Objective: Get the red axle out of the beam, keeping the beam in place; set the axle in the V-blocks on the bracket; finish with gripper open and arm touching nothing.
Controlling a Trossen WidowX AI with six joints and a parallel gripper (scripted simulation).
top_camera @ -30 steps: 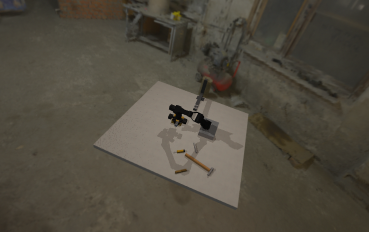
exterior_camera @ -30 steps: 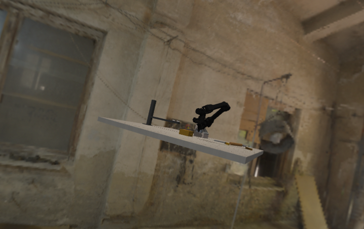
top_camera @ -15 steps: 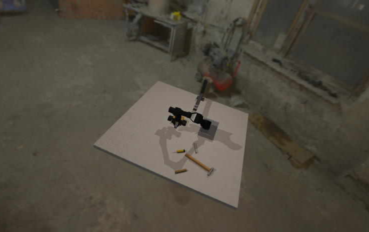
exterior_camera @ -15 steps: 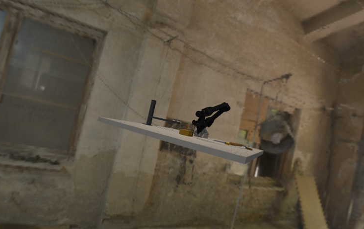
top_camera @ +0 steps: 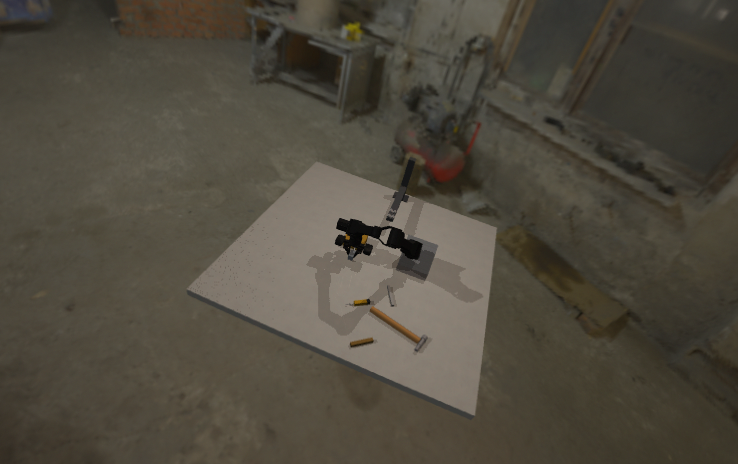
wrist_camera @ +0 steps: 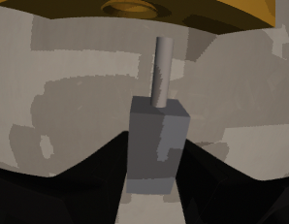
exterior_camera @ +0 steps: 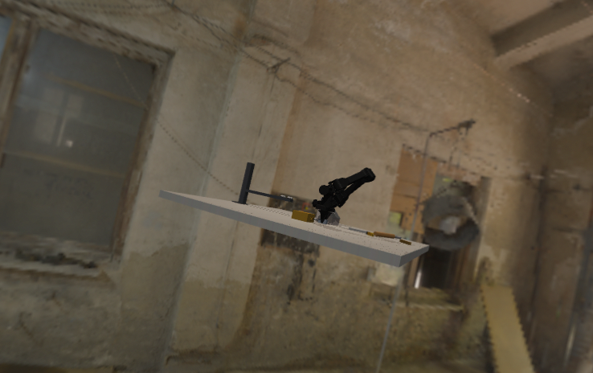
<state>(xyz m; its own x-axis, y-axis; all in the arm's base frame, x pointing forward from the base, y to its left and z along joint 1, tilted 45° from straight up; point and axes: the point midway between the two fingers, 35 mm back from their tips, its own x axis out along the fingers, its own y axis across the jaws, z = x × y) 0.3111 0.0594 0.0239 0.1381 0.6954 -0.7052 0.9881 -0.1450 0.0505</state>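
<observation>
1. Jaws: the gripper pinches a grey block with a metal pin sticking out of it.
2. Red axle: can't make it out in any view, so its place relative to the jaws can't be told.
3. Yellow beam: on the table, partly under the arm from the top. In the wrist view it's ahead of the pin tip, visible gap between. Round hole in its facing side; pin sits a bit right of the hole. Depth of the hole unclear.
4. Bracket: dark upright at the far edge in the top view, bar reaching in toward the arm. V-blocks at the bar's end; contents too small to tell.
5. Near side, top view: hammer toward the right, yellow-handled tool and short brown stick left of it, thin metal piece farther back.
6. Room: bare tabletop left of the gripper, out to the left edge.
</observation>
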